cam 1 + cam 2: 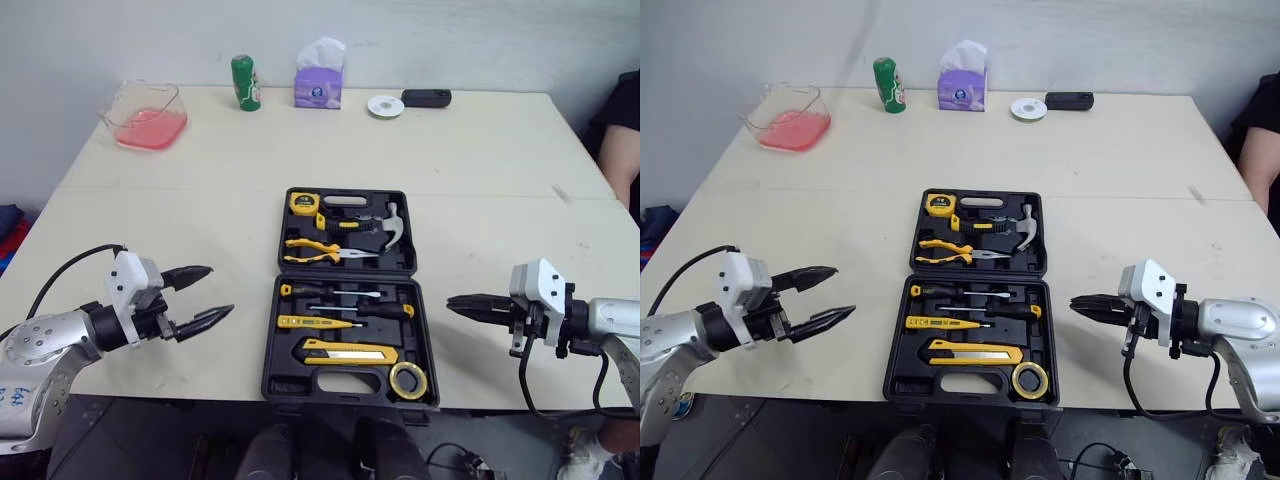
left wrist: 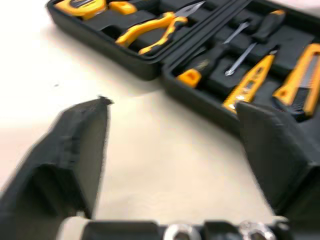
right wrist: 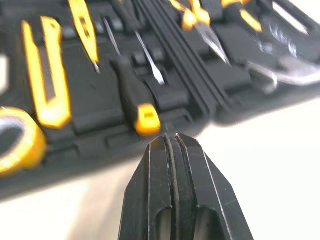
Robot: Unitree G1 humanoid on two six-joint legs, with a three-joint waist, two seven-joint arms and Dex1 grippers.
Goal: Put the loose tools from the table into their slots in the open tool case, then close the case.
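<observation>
Pale table (image 1: pixel 480 150) carries the case (image 1: pixel 345 330), open and filled, between my claws, its hinge (image 1: pixel 345 274) running from one claw toward the other. My left claw (image 1: pixel 221 290) gapes wide; my right claw (image 1: pixel 455 302), pinched shut, sits nearer it.

Table (image 1: pixel 480 160): open tool case (image 1: pixel 300 385), bowl (image 1: pixel 110 108), can (image 1: pixel 245 82), tissues (image 1: pixel 319 80), disc (image 1: pixel 385 106), blk box (image 1: pixel 426 97).
</observation>
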